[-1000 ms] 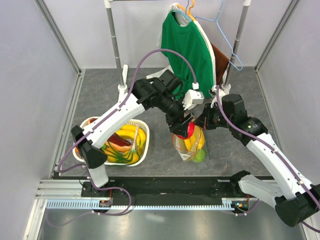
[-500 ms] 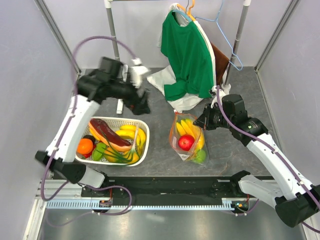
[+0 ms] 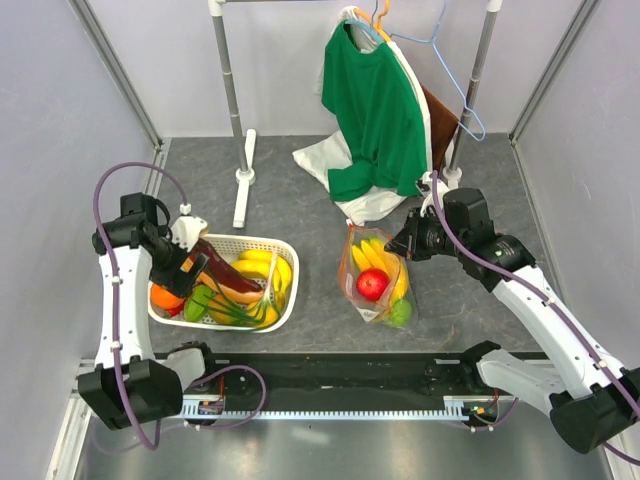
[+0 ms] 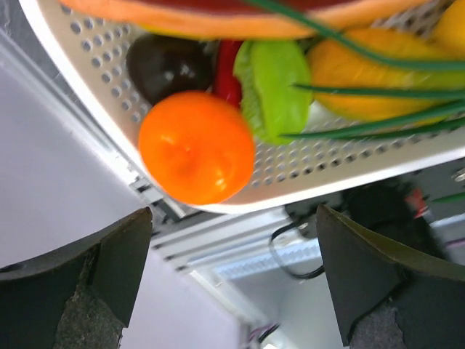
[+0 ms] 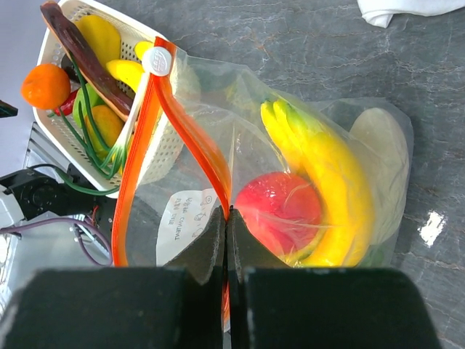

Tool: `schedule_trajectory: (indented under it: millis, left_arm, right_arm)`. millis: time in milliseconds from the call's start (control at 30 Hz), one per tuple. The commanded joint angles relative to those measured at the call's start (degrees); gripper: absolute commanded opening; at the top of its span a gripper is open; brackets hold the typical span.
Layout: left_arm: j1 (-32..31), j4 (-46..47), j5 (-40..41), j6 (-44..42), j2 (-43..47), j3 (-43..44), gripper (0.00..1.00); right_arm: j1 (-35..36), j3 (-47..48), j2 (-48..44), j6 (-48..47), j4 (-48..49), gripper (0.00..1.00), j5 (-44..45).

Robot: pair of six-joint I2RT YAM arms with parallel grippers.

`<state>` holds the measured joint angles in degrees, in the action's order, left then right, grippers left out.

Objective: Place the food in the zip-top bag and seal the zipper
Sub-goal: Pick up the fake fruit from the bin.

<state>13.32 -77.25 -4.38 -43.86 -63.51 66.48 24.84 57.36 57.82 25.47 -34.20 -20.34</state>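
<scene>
The right pincer (image 5: 227,218) is clenched on the orange-red zipper (image 5: 190,138) of the clear bag (image 5: 182,218), pinching one strand of the gaping mouth. Just beyond its tips, inside the bag on the grey surface (image 5: 290,43), lie bananas (image 5: 320,167) and a red apple (image 5: 280,211). The left pincer (image 4: 232,218) is spread wide and grasps nothing. The orange (image 4: 196,145) sits just ahead of its fingers (image 4: 116,262), untouched, in the white basket (image 4: 312,171).
</scene>
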Motion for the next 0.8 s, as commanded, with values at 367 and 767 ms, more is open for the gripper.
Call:
schedule_trajectory:
  millis: [367,767]
  left_arm:
    - [1.18,-0.54,12.91,-21.79,-4.43,-4.51,1.0]
    - [1.09,4.21,8.78,-23.55,-5.84,-10.57,1.0]
  right_arm:
    - [-0.23,3.37,1.32,0.19,1.41,0.0,-1.37]
    - [-0.23,4.33,2.21,-0.51,1.24,0.0,-0.84]
